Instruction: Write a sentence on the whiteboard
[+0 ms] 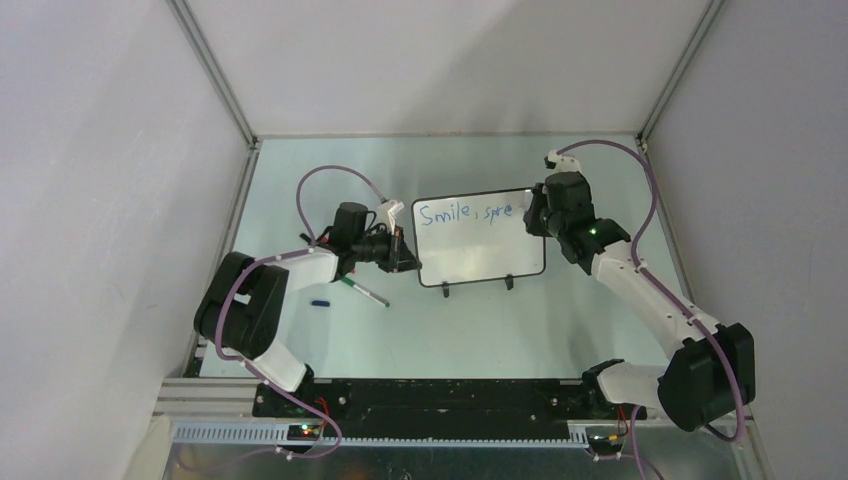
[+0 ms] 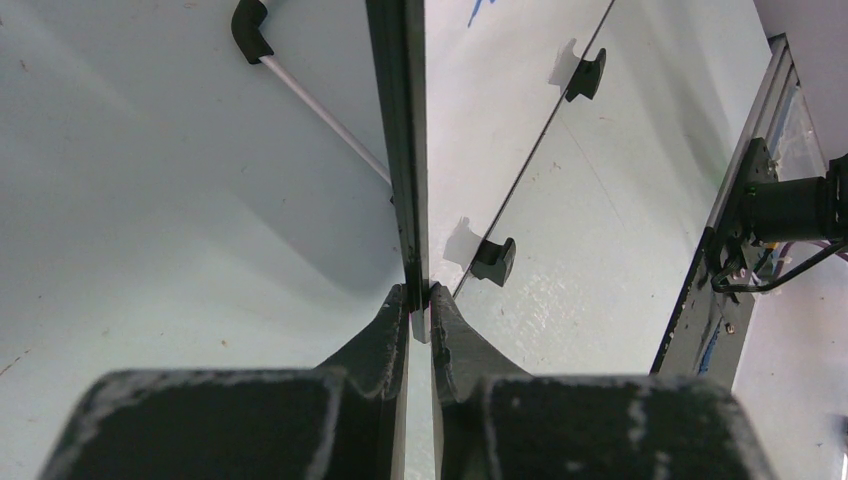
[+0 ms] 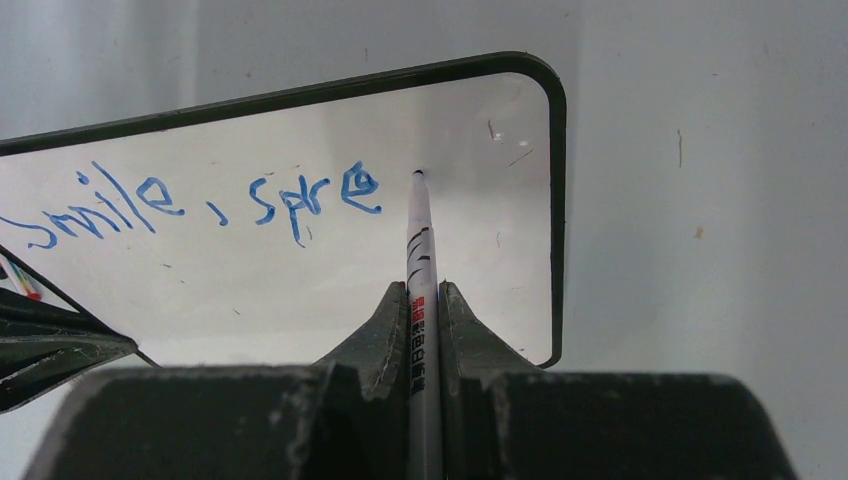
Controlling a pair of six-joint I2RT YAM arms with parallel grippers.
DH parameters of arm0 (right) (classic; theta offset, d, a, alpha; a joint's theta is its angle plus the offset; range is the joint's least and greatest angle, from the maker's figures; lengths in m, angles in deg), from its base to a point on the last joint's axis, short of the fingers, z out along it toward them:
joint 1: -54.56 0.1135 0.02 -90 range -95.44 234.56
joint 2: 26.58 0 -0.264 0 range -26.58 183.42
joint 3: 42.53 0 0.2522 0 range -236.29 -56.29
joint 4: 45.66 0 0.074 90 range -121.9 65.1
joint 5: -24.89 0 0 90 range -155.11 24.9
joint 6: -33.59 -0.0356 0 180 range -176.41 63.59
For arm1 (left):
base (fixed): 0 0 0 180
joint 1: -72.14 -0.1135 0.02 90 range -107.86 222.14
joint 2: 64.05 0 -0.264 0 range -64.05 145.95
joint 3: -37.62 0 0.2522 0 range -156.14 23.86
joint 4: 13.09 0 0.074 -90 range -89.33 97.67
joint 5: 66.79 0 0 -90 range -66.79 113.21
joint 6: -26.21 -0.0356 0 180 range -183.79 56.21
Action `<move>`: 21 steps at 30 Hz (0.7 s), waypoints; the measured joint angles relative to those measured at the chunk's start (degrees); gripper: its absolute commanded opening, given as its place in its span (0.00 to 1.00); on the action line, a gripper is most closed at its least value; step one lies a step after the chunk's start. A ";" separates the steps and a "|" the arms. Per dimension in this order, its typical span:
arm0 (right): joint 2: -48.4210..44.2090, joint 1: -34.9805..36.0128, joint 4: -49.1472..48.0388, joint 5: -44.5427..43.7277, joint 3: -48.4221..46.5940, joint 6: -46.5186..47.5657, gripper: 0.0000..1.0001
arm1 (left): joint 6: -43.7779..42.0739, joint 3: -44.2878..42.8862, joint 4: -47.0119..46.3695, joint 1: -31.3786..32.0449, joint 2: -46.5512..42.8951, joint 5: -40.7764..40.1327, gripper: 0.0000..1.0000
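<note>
The whiteboard (image 1: 480, 240) stands upright on two black feet in the middle of the table. Blue writing (image 1: 465, 212) along its top reads "Smile, spre"; it also shows in the right wrist view (image 3: 300, 200). My left gripper (image 1: 405, 262) is shut on the whiteboard's left edge (image 2: 405, 150), pinching the black frame. My right gripper (image 1: 535, 215) is shut on a white marker (image 3: 420, 260), held at the board's upper right. The marker's tip sits at the board face just right of the last "e".
A second pen (image 1: 362, 292) with a dark cap lies on the table left of the board, and a small blue cap (image 1: 320, 301) lies near it. Grey walls enclose the table on three sides. The board's feet (image 2: 493, 260) show in the left wrist view.
</note>
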 measured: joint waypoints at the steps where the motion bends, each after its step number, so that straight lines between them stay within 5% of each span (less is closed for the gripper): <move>1: 0.07 -0.04 -0.09 0.00 0.02 0.00 0.00 | 0.00 -0.02 0.00 0.00 0.00 -0.02 0.00; 21: 0.57 -0.17 -0.81 2.21 0.00 0.02 0.00 | 0.00 -0.02 0.20 0.11 -0.02 -0.42 0.00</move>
